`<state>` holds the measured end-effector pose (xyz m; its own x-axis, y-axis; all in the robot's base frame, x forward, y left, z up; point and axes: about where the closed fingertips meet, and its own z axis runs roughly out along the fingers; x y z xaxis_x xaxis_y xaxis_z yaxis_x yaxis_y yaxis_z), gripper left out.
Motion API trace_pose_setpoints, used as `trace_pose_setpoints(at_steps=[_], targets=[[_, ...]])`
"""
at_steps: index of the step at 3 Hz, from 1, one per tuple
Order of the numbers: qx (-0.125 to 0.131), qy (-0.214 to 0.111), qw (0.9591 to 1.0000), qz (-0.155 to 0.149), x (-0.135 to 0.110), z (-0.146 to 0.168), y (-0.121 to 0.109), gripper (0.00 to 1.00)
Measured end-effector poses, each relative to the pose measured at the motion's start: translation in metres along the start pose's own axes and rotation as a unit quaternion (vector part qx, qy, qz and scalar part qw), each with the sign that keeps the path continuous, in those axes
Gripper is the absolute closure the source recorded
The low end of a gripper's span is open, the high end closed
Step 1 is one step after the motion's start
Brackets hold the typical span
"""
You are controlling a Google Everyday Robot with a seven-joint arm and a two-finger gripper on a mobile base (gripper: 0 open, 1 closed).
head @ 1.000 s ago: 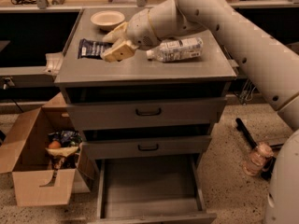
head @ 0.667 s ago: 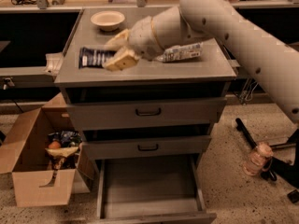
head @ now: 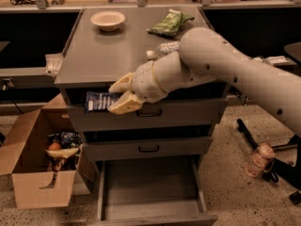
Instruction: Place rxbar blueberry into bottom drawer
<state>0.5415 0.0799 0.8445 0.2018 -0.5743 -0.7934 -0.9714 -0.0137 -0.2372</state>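
The rxbar blueberry (head: 98, 101) is a flat dark navy wrapper with pale lettering. My gripper (head: 120, 96) is shut on its right end and holds it level in the air, just off the cabinet top's front left edge, in front of the top drawer. The bottom drawer (head: 151, 209) is pulled open below, a wide grey tray with a bare floor. The bar hangs above and left of the drawer's opening. My pale arm reaches in from the right.
On the cabinet top (head: 99, 55) stand a pale bowl (head: 108, 19), a green snack bag (head: 169, 23) and a clear plastic bottle (head: 162, 50). Two shut drawers with black handles (head: 148, 148) sit above the open one. An open cardboard box (head: 43, 166) of items stands at the left.
My gripper has lifted the bar off the cabinet top and carried it forward and down past the front edge.
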Motion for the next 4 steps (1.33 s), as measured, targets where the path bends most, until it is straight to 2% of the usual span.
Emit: trace_pose_setpoints(at_steps=[1, 2, 3, 4], targets=[[-0.003, 0.033, 0.9978, 0.058, 0.067, 0.009, 0.043, 1.00], [-0.003, 0.033, 0.9978, 0.058, 0.067, 0.009, 0.043, 1.00], [-0.001, 0.045, 0.9946, 0.094, 0.103, 0.020, 0.057, 1.00], [-0.001, 0.054, 0.9861, 0.157, 0.163, 0.041, 0.088, 1.00]])
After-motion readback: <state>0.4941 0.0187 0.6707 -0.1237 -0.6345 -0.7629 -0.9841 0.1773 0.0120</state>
